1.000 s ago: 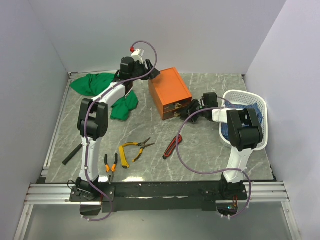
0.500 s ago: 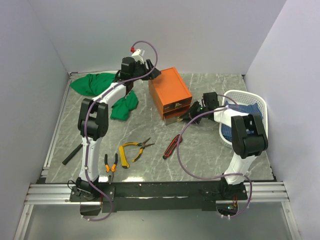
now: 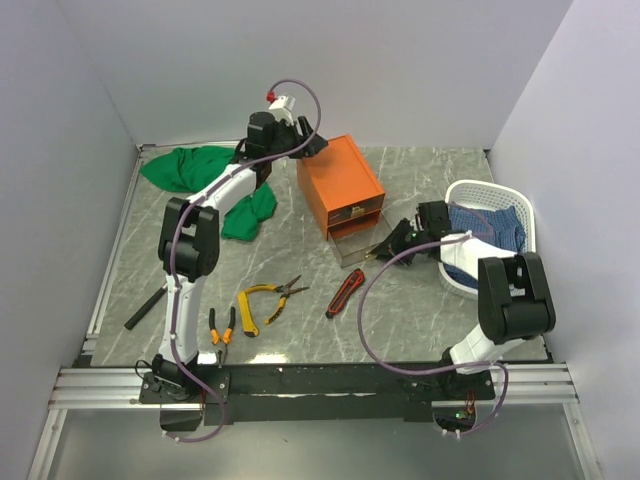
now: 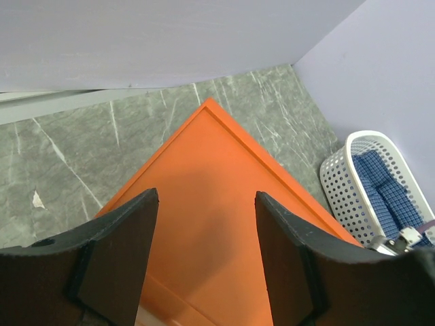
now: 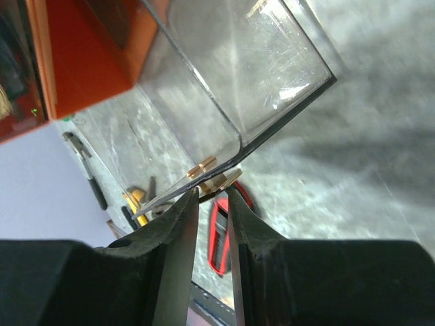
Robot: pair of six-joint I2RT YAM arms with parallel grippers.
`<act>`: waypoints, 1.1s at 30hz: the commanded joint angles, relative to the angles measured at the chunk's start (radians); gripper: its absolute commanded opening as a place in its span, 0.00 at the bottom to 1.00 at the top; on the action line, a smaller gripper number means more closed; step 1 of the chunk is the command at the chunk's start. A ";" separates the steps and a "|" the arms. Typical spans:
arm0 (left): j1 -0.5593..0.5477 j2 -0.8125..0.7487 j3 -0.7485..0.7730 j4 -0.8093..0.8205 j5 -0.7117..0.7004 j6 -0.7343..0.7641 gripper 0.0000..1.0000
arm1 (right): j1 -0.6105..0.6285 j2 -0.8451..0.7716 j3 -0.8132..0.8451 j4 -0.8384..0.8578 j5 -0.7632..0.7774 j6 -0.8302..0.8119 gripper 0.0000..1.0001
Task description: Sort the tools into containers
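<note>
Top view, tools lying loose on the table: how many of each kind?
Pliers: 2, the yellow-handled pliers and the orange-black pliers
Utility knife: 2, the red-black utility knife and the yellow one
Long black tool, kind unclear: 1
Total: 5

A lab test cell: plain white panels enclose a marble-look tabletop edged with aluminium rail.
</note>
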 commanded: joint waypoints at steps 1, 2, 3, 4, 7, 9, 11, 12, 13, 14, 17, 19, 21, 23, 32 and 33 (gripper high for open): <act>-0.008 -0.085 -0.001 0.007 -0.012 0.004 0.65 | -0.017 -0.085 -0.080 -0.094 0.099 -0.070 0.30; -0.008 -0.105 -0.010 0.002 -0.013 0.016 0.65 | -0.017 -0.096 -0.089 -0.096 0.102 -0.075 0.31; -0.008 -0.119 -0.029 -0.004 -0.018 0.020 0.65 | -0.015 -0.108 -0.103 -0.091 0.101 -0.087 0.31; -0.008 -0.129 -0.038 -0.015 -0.032 0.023 0.65 | -0.017 -0.128 -0.106 -0.093 0.102 -0.094 0.32; -0.008 -0.198 -0.092 -0.056 -0.050 0.039 0.64 | -0.017 -0.161 -0.106 -0.100 0.119 -0.111 0.35; -0.007 -0.282 -0.163 -0.084 -0.081 0.046 0.65 | -0.017 -0.183 -0.099 -0.074 0.095 -0.124 0.48; -0.007 -0.391 -0.254 -0.093 -0.093 0.077 0.68 | -0.018 -0.209 -0.047 -0.018 0.044 -0.162 0.59; -0.007 -0.431 -0.283 -0.096 -0.098 0.092 0.69 | -0.018 -0.212 -0.019 0.004 0.015 -0.180 0.62; -0.002 -0.470 -0.312 -0.104 -0.099 0.111 0.71 | -0.018 -0.214 0.015 0.015 -0.020 -0.209 0.64; 0.001 -0.538 -0.357 -0.113 -0.102 0.138 0.72 | -0.018 -0.214 0.100 -0.019 -0.046 -0.286 0.65; 0.027 -0.657 -0.423 -0.168 -0.092 0.163 0.73 | -0.009 -0.224 0.238 -0.165 -0.119 -0.465 0.66; 0.053 -0.744 -0.457 -0.194 -0.081 0.177 0.73 | 0.021 -0.221 0.295 -0.281 -0.158 -0.589 0.67; 0.071 -0.810 -0.533 -0.194 -0.082 0.182 0.74 | 0.064 -0.229 0.332 -0.416 -0.381 -0.827 0.69; 0.110 -0.902 -0.602 -0.194 -0.082 0.191 0.79 | 0.150 -0.235 0.395 -0.620 -0.390 -1.162 0.72; 0.311 -1.232 -0.808 -0.288 -0.125 0.264 0.93 | 0.578 -0.151 0.495 -0.820 -0.010 -1.825 0.75; 0.329 -1.254 -0.822 -0.288 -0.119 0.258 0.93 | 0.600 -0.124 0.490 -0.817 0.013 -1.858 0.75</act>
